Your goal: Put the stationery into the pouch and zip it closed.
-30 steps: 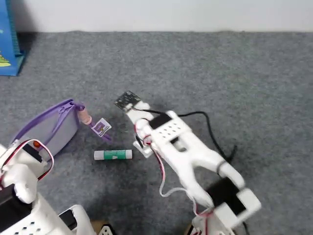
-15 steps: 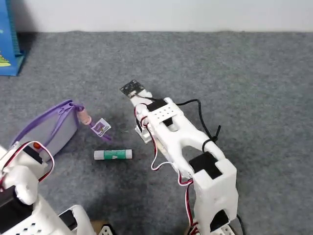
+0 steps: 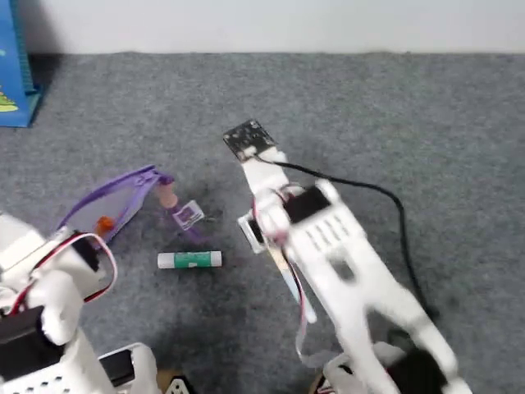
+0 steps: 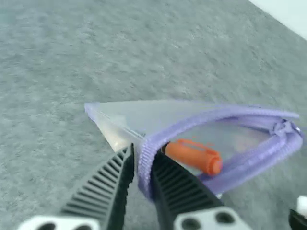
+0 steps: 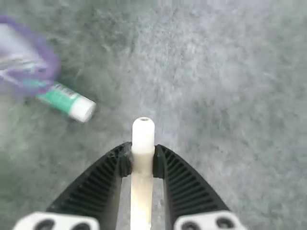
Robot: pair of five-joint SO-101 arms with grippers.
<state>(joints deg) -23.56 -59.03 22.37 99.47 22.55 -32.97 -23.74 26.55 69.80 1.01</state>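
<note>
A clear pouch with a purple zip edge [image 3: 115, 199] is held up off the grey carpet at the left, mouth open, with an orange pen [image 4: 194, 155] inside. My left gripper [image 4: 141, 160] is shut on the pouch's purple rim [image 4: 144, 167]. A zip charm [image 3: 168, 195] and tag [image 3: 189, 215] dangle from the pouch's right end. A green-and-white glue stick [image 3: 189, 260] lies on the carpet below the pouch; it is also in the right wrist view [image 5: 67, 101]. My right gripper [image 5: 142, 153] is shut on a cream pen [image 5: 143, 139], just right of the glue stick [image 3: 283, 267].
A blue box [image 3: 12, 66] stands at the back left corner. A white wall [image 3: 279, 25] runs along the carpet's far edge. A black cable [image 3: 385, 197] trails behind the right arm. Bare carpet [image 3: 426, 123] spreads to the right and back.
The pouch has been carried a little right, and the orange pen now shows inside. The right arm has risen a little, its gripper now shut on the cream pen.
</note>
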